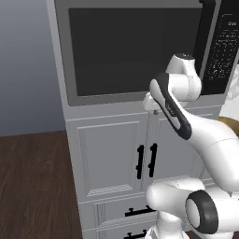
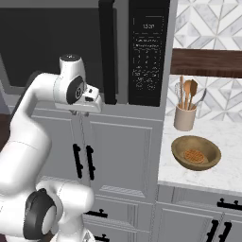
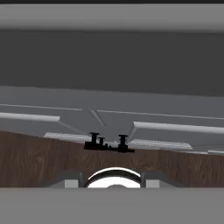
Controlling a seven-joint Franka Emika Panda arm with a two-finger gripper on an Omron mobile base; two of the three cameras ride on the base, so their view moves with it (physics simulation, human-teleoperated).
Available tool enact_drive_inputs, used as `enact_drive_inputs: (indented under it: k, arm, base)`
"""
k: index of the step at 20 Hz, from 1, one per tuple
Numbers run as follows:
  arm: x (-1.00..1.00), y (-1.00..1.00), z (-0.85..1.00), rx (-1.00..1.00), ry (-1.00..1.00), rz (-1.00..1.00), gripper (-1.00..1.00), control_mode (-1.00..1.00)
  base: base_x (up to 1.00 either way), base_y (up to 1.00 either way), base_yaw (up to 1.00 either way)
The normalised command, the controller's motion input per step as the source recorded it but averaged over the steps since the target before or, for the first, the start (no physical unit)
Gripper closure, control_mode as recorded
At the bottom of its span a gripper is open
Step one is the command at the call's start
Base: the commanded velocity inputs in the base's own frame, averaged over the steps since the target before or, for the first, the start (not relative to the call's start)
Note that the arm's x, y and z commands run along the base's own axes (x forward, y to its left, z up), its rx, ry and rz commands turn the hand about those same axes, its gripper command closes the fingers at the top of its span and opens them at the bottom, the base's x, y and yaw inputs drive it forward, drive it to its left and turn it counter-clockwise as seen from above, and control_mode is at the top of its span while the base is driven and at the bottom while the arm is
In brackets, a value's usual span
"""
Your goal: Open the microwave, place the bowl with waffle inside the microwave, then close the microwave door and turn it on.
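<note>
The microwave [image 1: 135, 51] is built in above grey cabinets, and its door [image 2: 52, 47] of dark glass is shut. The tall black bar handle [image 2: 108, 52] stands just left of the black keypad [image 2: 147, 52]. On the white counter to the right, the brown bowl [image 2: 208, 156] holds the waffle [image 2: 193, 155]. My gripper [image 2: 81, 114] hangs at the microwave's lower edge, left of the handle's foot, pointing down. In the hand view its fingertips [image 3: 72, 179] stand apart with nothing between them.
A beige holder with wooden utensils [image 2: 185, 116] stands behind the bowl, under a dark wooden shelf [image 2: 208, 62]. Below the microwave are two cabinet doors with black handles [image 2: 82, 160] and drawers. Dark wood floor [image 1: 32, 186] lies to the left.
</note>
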Motion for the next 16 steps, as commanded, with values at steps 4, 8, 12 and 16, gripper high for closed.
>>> enact_drive_inputs:
  k: [4, 8, 12, 16]
  arm:
    - [-0.31, 0.00, 0.00, 0.00, -0.14, 0.00, -1.00, -1.00]
    - [-0.69, -0.01, 0.07, 0.00, -0.38, 0.00, -1.00, -1.00]
    - [-0.81, -0.04, 0.18, 0.00, -0.46, 0.00, -1.00, -1.00]
    - [-0.57, -0.22, 0.51, 0.05, -0.57, -0.13, -1.00, -1.00]
  base:
    - [0.00, 0.00, 0.00]
    - [0.00, 0.00, 0.00]
    - [0.00, 0.00, 0.00]
    - [0.00, 0.00, 0.00]
